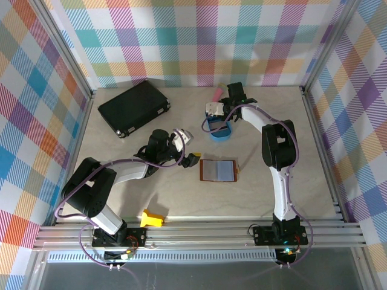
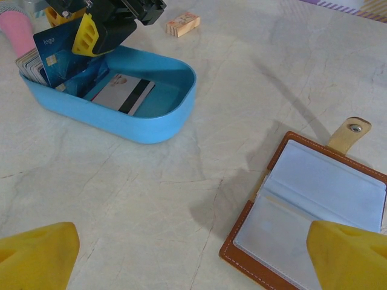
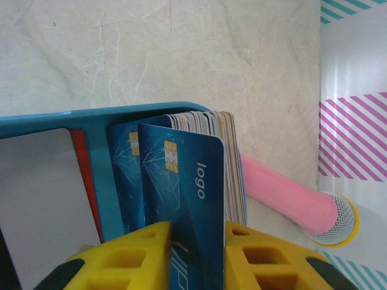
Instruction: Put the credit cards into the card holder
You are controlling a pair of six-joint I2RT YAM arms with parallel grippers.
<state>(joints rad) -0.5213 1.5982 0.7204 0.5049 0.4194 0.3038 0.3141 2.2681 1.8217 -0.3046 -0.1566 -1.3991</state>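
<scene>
Currently right gripper (image 3: pixel 196 257) is clamped on one dark blue card (image 3: pixel 187 193) among the credit cards (image 3: pixel 233 169) standing in the blue tray (image 2: pixel 160 124); card holder (image 1: pixel 219 170) lies open at tray's 6 o'clock; left gripper (image 1: pixel 191 160), jaws apart and empty, sits at holder's 9 o'clock.

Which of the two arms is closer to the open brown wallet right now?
Left. The left gripper, open, is at the left edge of the wallet; the right gripper is farther back at the blue tray, pinching a blue card.
</scene>
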